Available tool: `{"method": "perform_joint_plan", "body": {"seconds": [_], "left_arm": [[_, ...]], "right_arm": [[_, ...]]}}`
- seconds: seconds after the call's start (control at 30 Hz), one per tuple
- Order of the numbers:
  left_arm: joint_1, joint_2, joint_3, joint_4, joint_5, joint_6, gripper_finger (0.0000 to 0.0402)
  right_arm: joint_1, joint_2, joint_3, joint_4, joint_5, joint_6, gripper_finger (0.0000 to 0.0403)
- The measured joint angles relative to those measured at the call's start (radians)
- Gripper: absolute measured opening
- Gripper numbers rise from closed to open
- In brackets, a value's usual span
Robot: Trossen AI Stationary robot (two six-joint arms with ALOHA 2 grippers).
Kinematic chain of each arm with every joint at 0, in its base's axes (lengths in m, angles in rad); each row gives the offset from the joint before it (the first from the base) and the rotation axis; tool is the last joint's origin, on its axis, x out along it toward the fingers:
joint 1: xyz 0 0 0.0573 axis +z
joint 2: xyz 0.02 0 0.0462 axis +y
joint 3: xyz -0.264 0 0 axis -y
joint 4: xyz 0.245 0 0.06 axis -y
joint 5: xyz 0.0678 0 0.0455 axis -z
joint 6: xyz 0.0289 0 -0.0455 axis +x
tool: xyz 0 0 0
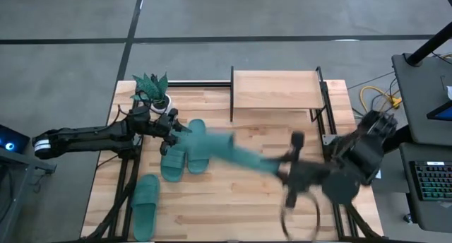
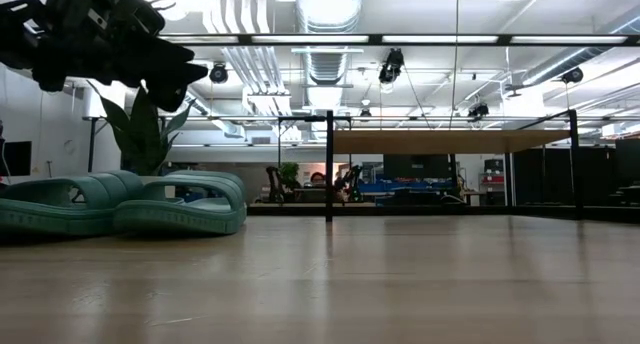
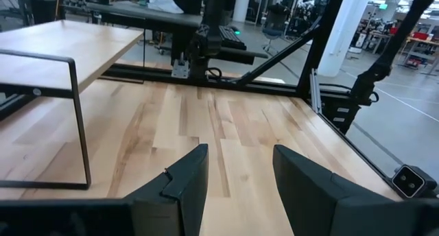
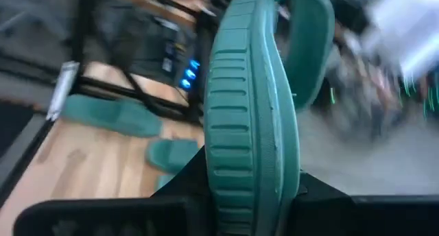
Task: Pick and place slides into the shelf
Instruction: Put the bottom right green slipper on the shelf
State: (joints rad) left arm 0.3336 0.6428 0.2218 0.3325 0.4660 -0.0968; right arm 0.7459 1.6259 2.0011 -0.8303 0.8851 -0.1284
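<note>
Gripping one teal slide [image 4: 250,105] by its sole edge, the right claw [image 4: 247,195] carries it clear of the bench [image 1: 233,200]; in the right wrist view the ribbed sole stands on end between the dark fingers, strap turned away. From above, that slide shows as a blurred teal streak [image 1: 236,155] running from the middle of the bench toward the right arm, which sits near the bench's right edge.

Two more slides [image 1: 183,157] lie side by side on the left half of the bench, touching each other, just beside the left claw [image 1: 171,124]. In the low view they rest flat, straps up [image 2: 120,204]. A fourth slide [image 1: 145,204] lies alone nearer the front left corner, well apart from the pair.

The left claw hangs above the bench near a small plant in a white pot [image 1: 152,91]; its fingers [image 3: 182,188] stand apart with nothing between them, as the left wrist view shows.

The shelf [image 1: 275,90] stands at the back of the bench, right of the plant, its light wood top bare. In the low view, the bench under its top board [image 2: 450,141] is bare as well.
</note>
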Motion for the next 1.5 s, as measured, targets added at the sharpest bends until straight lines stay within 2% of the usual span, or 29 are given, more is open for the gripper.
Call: {"method": "perform_joint_plan", "body": {"seconds": [0.07, 0.13, 0.33, 0.5, 0.6, 0.83, 0.9, 1.07, 1.13, 1.3, 1.5], "left_arm": [[0.0, 0.0, 0.0, 0.0, 0.0, 0.0, 0.0149], [0.0, 0.0, 0.0, 0.0, 0.0, 0.0, 0.0149], [0.0, 0.0, 0.0, 0.0, 0.0, 0.0, 0.0149], [0.0, 0.0, 0.0, -0.001, 0.0, 0.0, 0.0149], [0.0, 0.0, 0.0, -0.001, 0.0, 0.0, 0.0149], [0.0, 0.002, 0.0, -0.001, 0.0, 0.0, 0.0149], [0.0, 0.002, -0.001, -0.001, -0.001, 0.0, 0.0149], [0.0, 0.004, -0.001, -0.001, -0.003, 0.0, 0.0149], [0.0, 0.006, -0.001, -0.001, -0.003, 0.0, 0.0149], [0.0, 0.005, -0.001, -0.001, -0.004, 0.0, 0.0149], [0.0, 0.007, -0.001, -0.001, -0.004, 0.0, 0.0149]], "right_arm": [[0.007, 0.039, 0.014, 0.062, -0.053, -0.115, 0.0059], [0.007, 0.062, 0.022, 0.066, -0.09, -0.143, 0.0059], [0.031, 0.06, -0.026, 0.079, -0.128, -0.066, 0.0059], [0.112, 0.064, -0.117, 0.084, -0.155, -0.033, 0.0059], [0.172, 0.065, -0.178, 0.119, -0.084, -0.051, 0.0059], [0.286, 0.09, -0.39, 0.209, 0.068, -0.255, 0.0059], [0.313, 0.096, -0.442, 0.238, 0.175, -0.253, 0.0059], [0.359, 0.088, -0.53, 0.238, 0.532, -0.119, 0.0059], [0.369, 0.088, -0.547, 0.235, 0.607, -0.1, 0.0059], [0.37, 0.088, -0.562, 0.236, 0.681, -0.052, 0.0059], [0.317, 0.087, -0.587, 0.233, 0.68, -0.024, 0.0059]]}}
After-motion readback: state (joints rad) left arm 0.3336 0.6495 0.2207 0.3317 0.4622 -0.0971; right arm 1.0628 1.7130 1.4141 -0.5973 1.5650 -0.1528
